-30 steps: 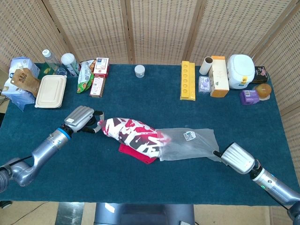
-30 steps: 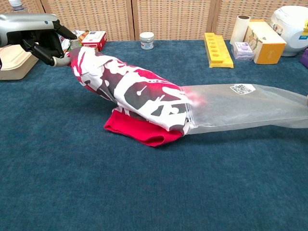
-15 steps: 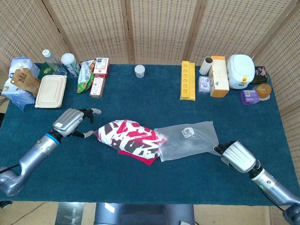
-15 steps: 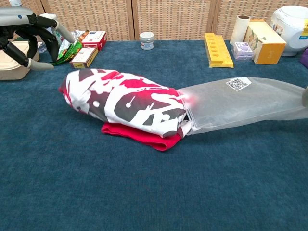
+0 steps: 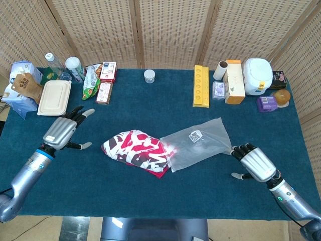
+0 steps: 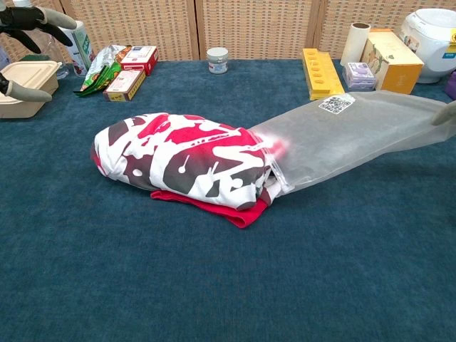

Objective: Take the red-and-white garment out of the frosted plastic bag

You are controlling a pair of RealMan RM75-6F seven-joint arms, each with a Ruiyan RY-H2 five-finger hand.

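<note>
The red-and-white garment lies bunched on the blue table, and only its right end sits in the mouth of the frosted plastic bag. The bag slants away to the right with its label facing up. My left hand hovers left of the garment, well apart from it, fingers spread and holding nothing. My right hand is at the bag's near right corner with its fingers spread. One fingertip shows at the bag's edge, and I see no grip on it.
Along the back edge stand a beige food box, snack packets, a small white jar, a yellow tray, cartons and a white cooker. Bottles and a bag crowd the far left corner.
My left hand let go of the garment and drew back left, opening. The garment's left end dropped onto the table. My right hand opened and the bag's far end swung toward the back.
</note>
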